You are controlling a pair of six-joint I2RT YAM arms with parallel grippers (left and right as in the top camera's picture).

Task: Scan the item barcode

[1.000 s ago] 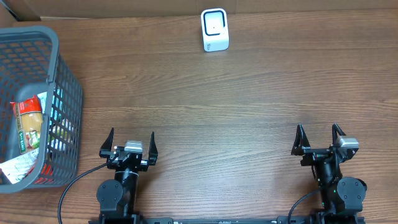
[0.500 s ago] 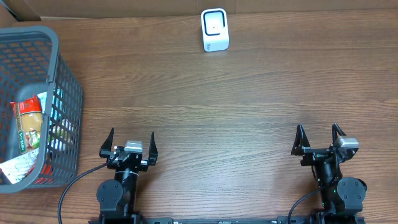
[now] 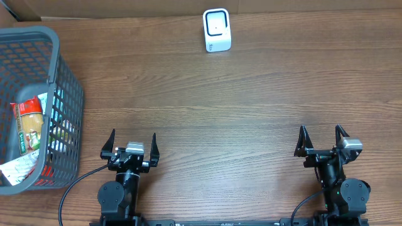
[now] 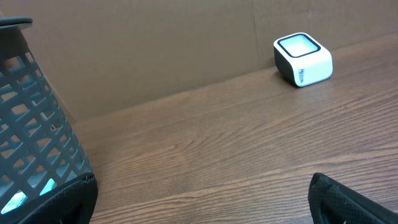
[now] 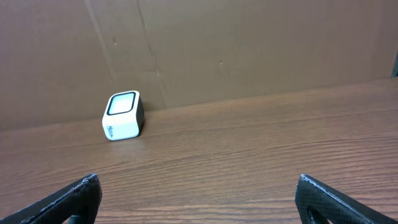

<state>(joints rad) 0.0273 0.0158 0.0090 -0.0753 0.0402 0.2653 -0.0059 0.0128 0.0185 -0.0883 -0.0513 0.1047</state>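
Left gripper (image 3: 132, 141), right gripper (image 3: 321, 136) idling well short of scanner (image 3: 217, 29), fingers standing wide, gripping nothing, ready for grab. Packet (image 3: 30, 119) lying in basket (image 3: 69, 94), far left of scanner, awaiting pickup.

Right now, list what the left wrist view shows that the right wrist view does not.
Only the left wrist view: the grey plastic basket at its left edge, and the left gripper, open. Only the right wrist view: the right gripper, open. Both: the white barcode scanner standing on the wooden table in front of the cardboard wall.
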